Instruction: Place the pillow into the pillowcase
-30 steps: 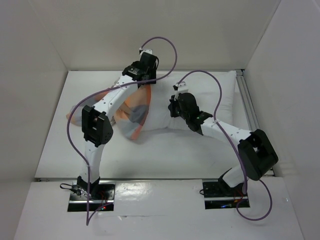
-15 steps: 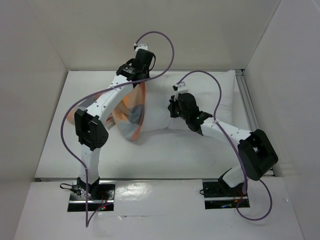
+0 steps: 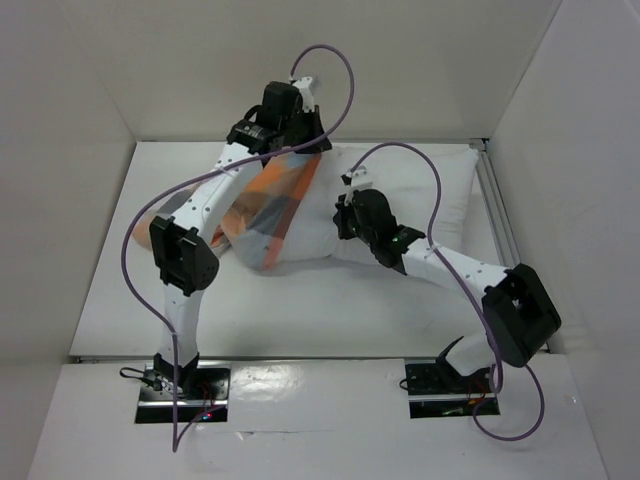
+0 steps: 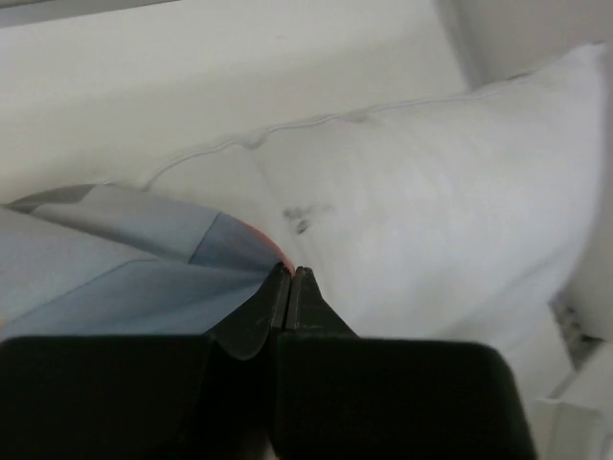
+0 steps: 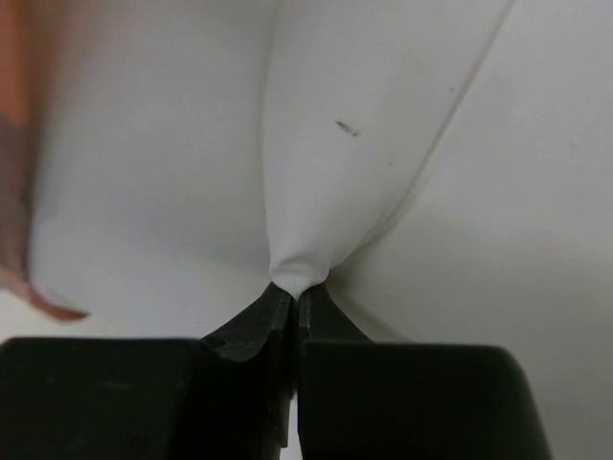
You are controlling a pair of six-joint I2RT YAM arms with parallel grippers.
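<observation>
The white pillow (image 3: 420, 195) lies across the back of the table, its left end under the pillowcase (image 3: 268, 205), a checked orange, blue and grey fabric. My left gripper (image 3: 308, 145) is at the pillow's far edge, shut on the pillowcase's rim. In the left wrist view the jaws (image 4: 290, 274) pinch the blue-grey pillowcase (image 4: 115, 278) beside the pillow (image 4: 431, 211), which carries small dark specks. My right gripper (image 3: 340, 218) is shut on a pinch of the pillow's cover; the right wrist view shows the gripper (image 5: 297, 289) with white pillow (image 5: 326, 144) bunched at its tips and the pillowcase (image 5: 11, 115) at the left edge.
White walls close in the table (image 3: 150, 300) at the back and both sides. A metal rail (image 3: 497, 220) runs along the right edge beside the pillow. Purple cables loop above both arms.
My left gripper has shut on the pillowcase rim and swung right and back, drawing the checked fabric further over the pillow's left end. The right gripper has kept its pinch, shifting slightly left.
</observation>
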